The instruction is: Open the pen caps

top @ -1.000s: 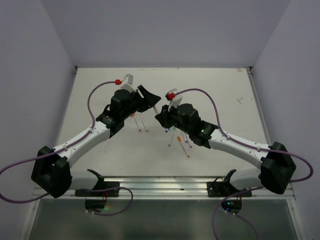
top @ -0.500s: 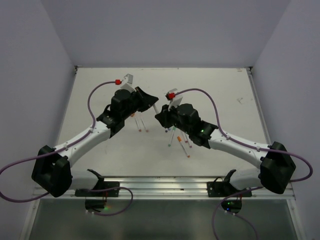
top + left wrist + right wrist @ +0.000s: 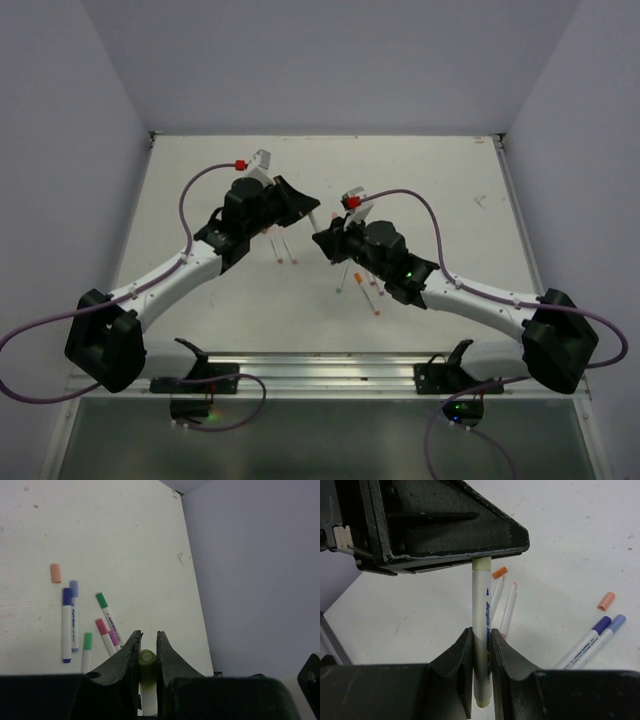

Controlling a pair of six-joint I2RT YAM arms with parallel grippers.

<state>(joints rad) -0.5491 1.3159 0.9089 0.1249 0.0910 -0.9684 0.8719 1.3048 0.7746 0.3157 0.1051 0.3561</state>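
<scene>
My left claw (image 3: 148,638) is pinched tight on a yellow-green cap (image 3: 147,661), and the cap's round end peeks out between the two fingers. My right claw (image 3: 481,631) is squeezed narrow around the white pen (image 3: 481,600) that this cap belongs to. The pen stands up out of my right claw toward twelve o'clock and goes straight into my left claw. The two claws meet over the middle of the worktop (image 3: 100,530), left claw at about ten o'clock from the right one. The cap looks like it is still on the pen, so I think the next thing is to pull my two claws apart. Blue letters run along the white pen, but they are too blurry for me to read. From my left claw, a loose orange cap (image 3: 55,573) lies on the worktop at about ten o'clock, all by itself, so I think at least one pen is already open. Nearer, two blue pens (image 3: 67,625) lie side by side at about nine o'clock, and a green pen (image 3: 106,611) and a pink pen (image 3: 103,630) lie just beside my fingers. These all seem to have their caps on. So I have only made a small start, and most of the caps are left to do.
</scene>
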